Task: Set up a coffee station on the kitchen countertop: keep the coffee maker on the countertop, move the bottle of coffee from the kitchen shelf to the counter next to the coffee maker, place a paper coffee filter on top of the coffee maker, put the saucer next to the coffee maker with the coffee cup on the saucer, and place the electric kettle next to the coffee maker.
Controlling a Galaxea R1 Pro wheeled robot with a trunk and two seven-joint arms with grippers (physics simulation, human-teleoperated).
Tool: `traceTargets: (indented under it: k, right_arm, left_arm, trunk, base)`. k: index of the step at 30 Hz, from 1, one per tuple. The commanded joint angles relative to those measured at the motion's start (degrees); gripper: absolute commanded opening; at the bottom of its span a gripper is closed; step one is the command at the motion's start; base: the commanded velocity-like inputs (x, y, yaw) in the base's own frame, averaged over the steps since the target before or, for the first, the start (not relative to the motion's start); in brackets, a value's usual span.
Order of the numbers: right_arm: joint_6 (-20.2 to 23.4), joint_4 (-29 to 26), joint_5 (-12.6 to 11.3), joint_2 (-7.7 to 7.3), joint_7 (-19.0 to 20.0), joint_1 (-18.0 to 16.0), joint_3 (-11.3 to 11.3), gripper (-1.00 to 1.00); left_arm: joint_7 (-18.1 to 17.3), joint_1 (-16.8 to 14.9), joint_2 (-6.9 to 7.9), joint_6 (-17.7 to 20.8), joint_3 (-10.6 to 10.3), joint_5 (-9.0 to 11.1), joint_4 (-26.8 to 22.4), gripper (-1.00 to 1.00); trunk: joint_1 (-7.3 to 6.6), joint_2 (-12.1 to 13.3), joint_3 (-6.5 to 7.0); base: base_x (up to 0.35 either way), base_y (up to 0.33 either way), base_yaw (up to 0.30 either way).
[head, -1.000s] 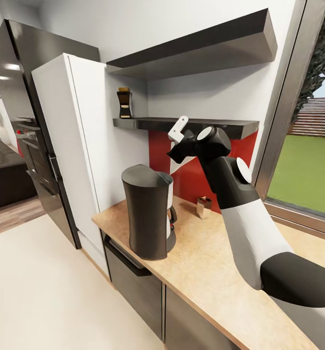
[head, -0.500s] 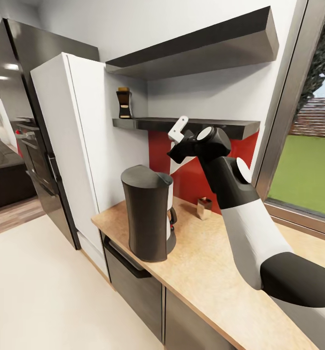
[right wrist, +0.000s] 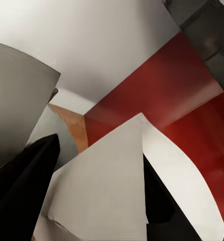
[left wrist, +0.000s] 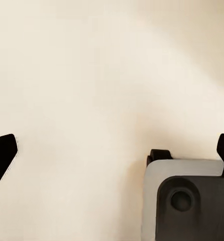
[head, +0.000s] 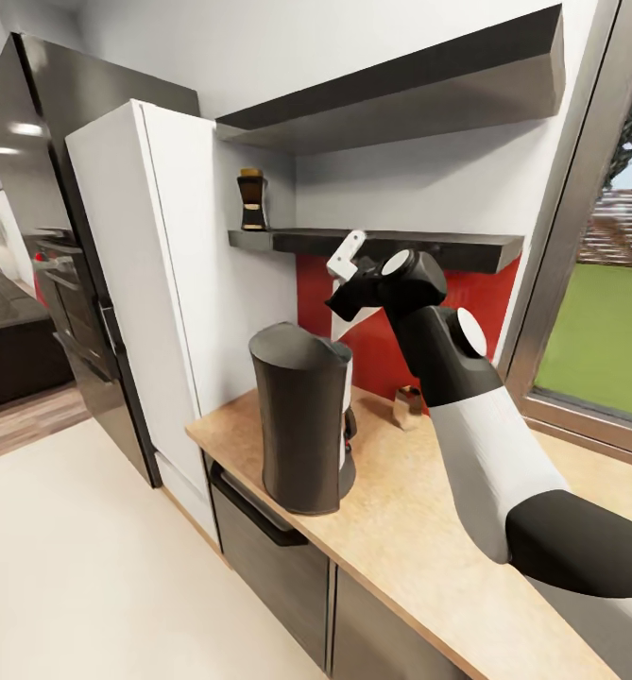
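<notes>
Right arm raised over the counter, holding a white paper filter above the coffee maker.

Nearest, the right arm [head: 486, 444] reaches up from the lower right across the tan countertop [head: 419, 538]. The tall grey coffee maker [head: 304, 416] stands near the countertop's left end. Just above and behind it, the right gripper [head: 349, 283] is clamped on a folded white paper filter [right wrist: 107, 196], which hangs close over the machine's top without touching it. A small brown object [head: 409, 406] sits at the red back wall. Farther up, the dark bottle of coffee [head: 251, 200] stands on the lower black shelf [head: 401, 247]. The left gripper's [left wrist: 112, 150] dark fingertips [left wrist: 1, 153] are wide apart over pale floor.
</notes>
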Motion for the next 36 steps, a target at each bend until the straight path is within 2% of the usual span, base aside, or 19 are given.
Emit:
traceTargets:
  k: [1, 23, 30, 36]
  right_arm:
    - [0.2, 0.0, 0.4, 0.03, 0.4, 0.0, 0.0, -1.0]
    - [0.2, 0.1, 0.7, 0.03, 0.2, 0.0, -0.1, -1.0]
    - [0.2, 3.1, 0.6, 0.03, 0.2, 0.0, -0.1, -1.0]
    - [0.2, 3.5, 0.6, 0.03, 0.2, 0.0, -0.1, -1.0]
  left_arm:
    - [-0.4, 0.0, 0.03, -0.2, 0.5, -0.2, 0.1, 1.0]
    - [-0.4, 0.0, 0.13, -0.2, 0.4, 0.1, 0.2, 1.0]
    - [-0.4, 0.0, 0.13, -0.2, 0.4, 0.1, 0.2, 1.0]
    - [-0.4, 0.0, 0.13, -0.2, 0.4, 0.1, 0.2, 1.0]
  trunk:
    - [0.04, -0.1, -0.04]
    - [0.04, -0.1, -0.04]
    - [0.04, -0.1, -0.04]
    - [0.04, -0.1, -0.04]
  base:
    - [0.096, 0.2, 0.0]
    - [0.044, 0.003, 0.0]
    - [0.005, -0.002, 0.0]
    - [0.0, 0.0, 0.0]
